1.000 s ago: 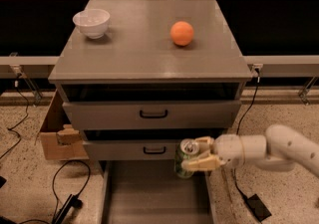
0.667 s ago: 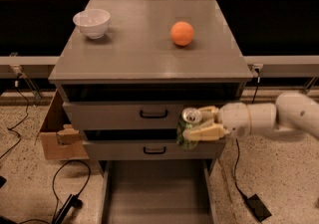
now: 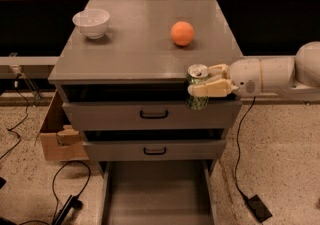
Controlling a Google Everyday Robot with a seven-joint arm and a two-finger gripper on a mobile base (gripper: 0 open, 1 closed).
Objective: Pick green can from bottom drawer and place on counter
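Right of centre, the cream two-finger hand (image 3: 204, 81) is clamping the small green silver-topped metal can (image 3: 198, 102) at the front edge of the broad flat grey desk (image 3: 140, 44), mid-carry by my reading, needing a rise over that edge before release.

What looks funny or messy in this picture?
Nothing is spilled or broken. The only odd thing: the green can hangs upright in the air at the front edge of the counter, clamped in the end effector, not yet set down. The bottom drawer stands pulled out.
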